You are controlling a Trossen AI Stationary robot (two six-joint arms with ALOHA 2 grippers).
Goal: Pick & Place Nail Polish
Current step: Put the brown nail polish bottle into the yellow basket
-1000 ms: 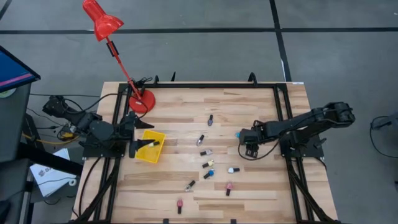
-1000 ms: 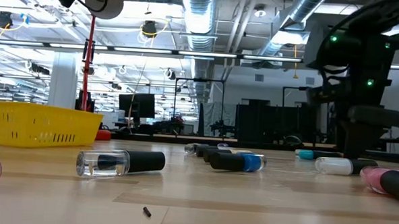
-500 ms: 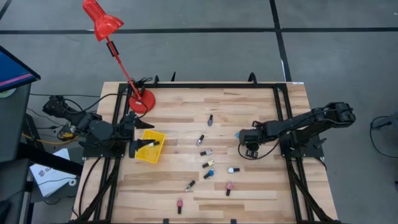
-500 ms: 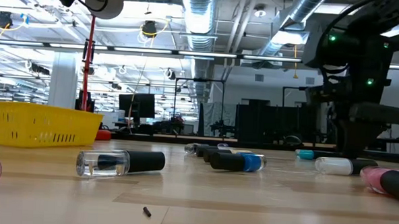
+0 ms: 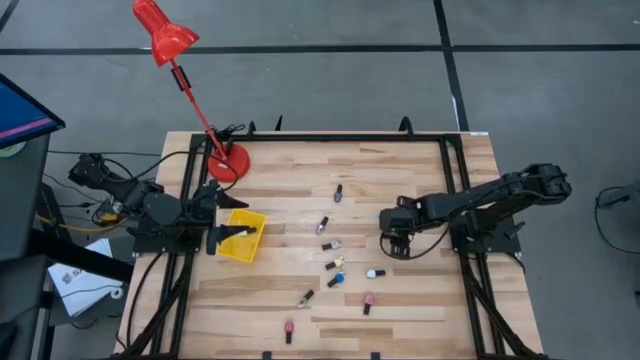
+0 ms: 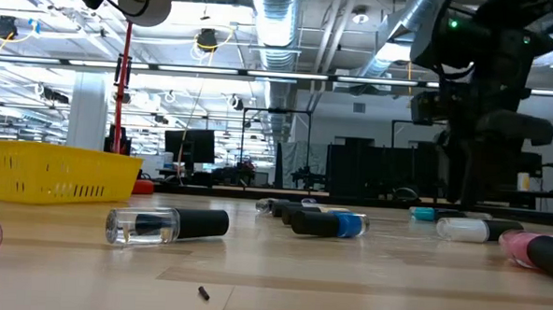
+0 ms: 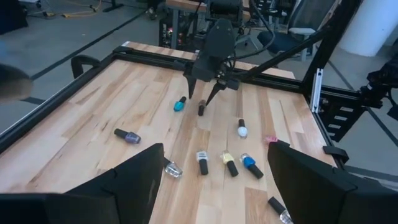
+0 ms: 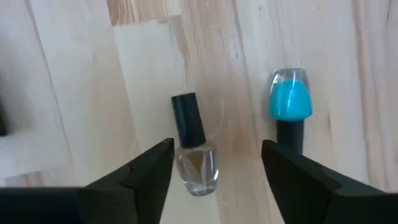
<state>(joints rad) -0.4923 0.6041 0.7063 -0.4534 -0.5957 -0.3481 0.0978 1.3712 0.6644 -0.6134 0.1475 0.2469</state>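
Right tool [image 5: 393, 243] hovers spread over a clear bottle [image 8: 193, 157] lying on the bench [image 5: 280, 300] beside a teal one [image 8: 289, 109]; centre it between the fingers, drop straight, avoid the teal. Versus a second ago it has shifted slightly left. Left tool [image 5: 222, 236] sits spread over the yellow basket [image 5: 250, 248].
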